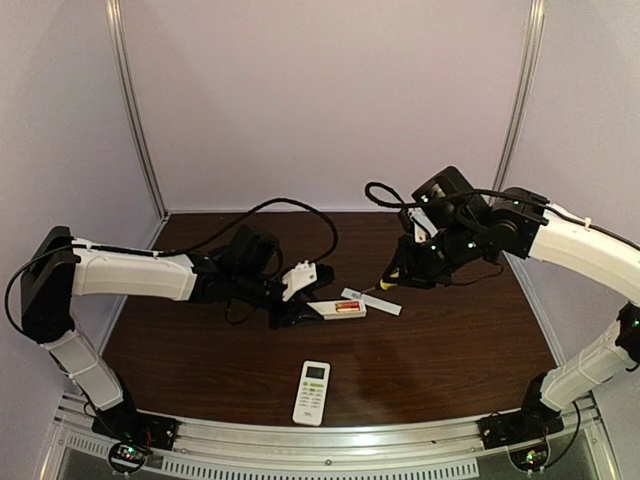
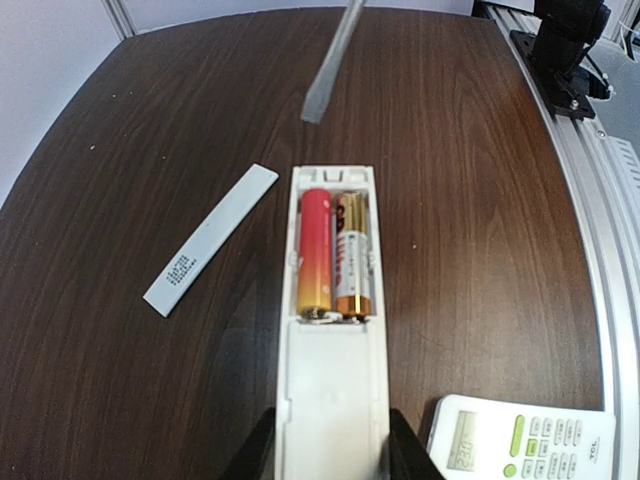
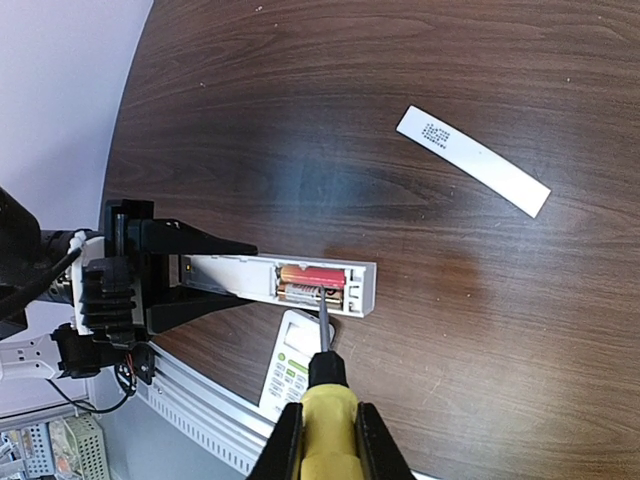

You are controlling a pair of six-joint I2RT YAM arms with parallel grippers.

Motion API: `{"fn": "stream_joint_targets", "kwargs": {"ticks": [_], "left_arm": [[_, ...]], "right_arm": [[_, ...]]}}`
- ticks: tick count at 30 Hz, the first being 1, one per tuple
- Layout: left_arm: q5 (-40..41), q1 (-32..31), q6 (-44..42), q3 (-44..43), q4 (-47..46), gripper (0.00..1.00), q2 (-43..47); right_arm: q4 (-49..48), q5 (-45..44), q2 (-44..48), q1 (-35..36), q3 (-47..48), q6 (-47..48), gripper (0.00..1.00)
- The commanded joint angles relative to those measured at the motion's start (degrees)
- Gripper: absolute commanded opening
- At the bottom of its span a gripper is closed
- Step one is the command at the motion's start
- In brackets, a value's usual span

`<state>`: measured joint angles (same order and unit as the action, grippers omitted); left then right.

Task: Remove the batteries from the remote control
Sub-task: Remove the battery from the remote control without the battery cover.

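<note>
judging by the open bay, only the first step was done: the cover lay off on the bench, beside the remote control. both batteries still sat side by side in that bay. the left jaws pinched the remote's closed end; the right jaws pinched a yellow-handled screwdriver, its tip poised near the cells. prying both out remained. a second remote lay apart.
</note>
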<state>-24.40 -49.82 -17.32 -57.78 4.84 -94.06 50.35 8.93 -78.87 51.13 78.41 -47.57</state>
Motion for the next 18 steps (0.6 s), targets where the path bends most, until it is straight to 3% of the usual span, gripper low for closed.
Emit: {"fn": "stream_joint_targets", "kwargs": {"ticks": [1, 18], "left_arm": [[-1.4, 0.1, -0.8, -2.3, -1.0, 0.00, 1.5], [-1.4, -0.3, -0.1, -3.4, -1.0, 0.00, 1.1]], "right_arm": [[-0.1, -1.5, -0.5, 0.5, 0.9, -1.0, 0.00], [2.1, -1.7, -2.5, 0.5, 1.3, 0.4, 0.00]]}}
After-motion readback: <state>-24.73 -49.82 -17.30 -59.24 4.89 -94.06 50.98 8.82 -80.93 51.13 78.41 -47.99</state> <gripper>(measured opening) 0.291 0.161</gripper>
